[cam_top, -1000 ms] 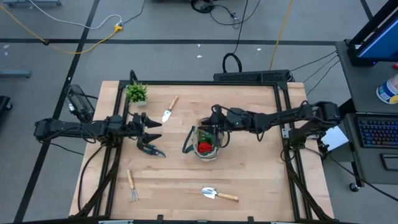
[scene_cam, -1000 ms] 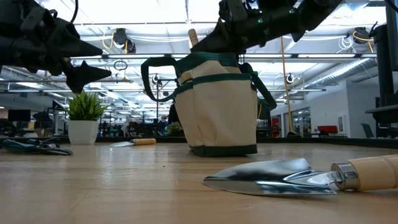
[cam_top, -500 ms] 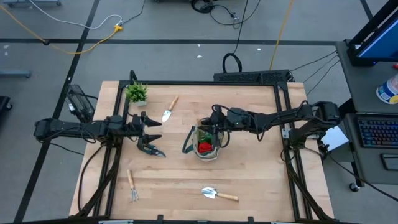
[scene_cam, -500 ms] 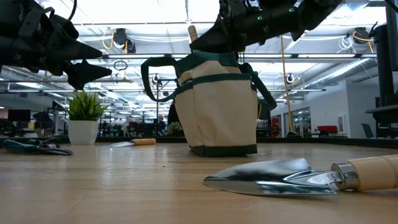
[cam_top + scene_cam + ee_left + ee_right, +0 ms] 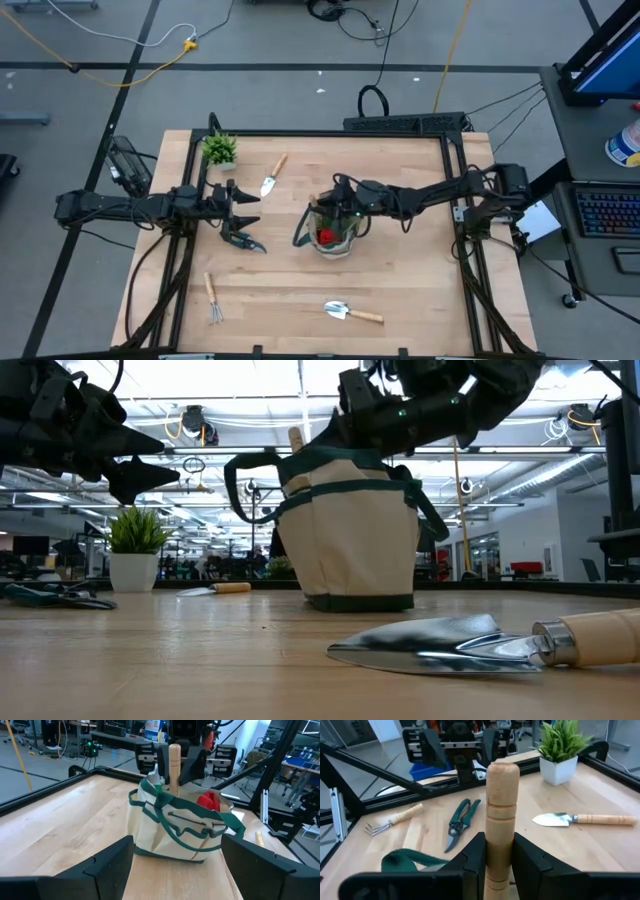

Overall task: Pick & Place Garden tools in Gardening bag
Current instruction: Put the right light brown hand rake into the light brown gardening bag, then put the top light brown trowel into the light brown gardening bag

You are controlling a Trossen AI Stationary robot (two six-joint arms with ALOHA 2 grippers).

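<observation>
A: R gripper (image 5: 496,851)?
B: Clenched on a wooden tool handle (image 5: 501,815), held upright over the gardening bag (image 5: 333,228), mid-table.
A: L gripper (image 5: 243,208)?
B: Jaws spread, nothing held, above the pruning shears (image 5: 243,240). Trowels (image 5: 352,313) and fork (image 5: 212,297) are left on the table (image 5: 400,290).

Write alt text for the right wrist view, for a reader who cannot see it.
The right gripper is shut on an upright wooden tool handle in the foreground. Beyond it on the wooden table lie pruning shears, a small hand fork and a trowel, with a potted plant behind and the left arm's gripper facing the camera.
</observation>
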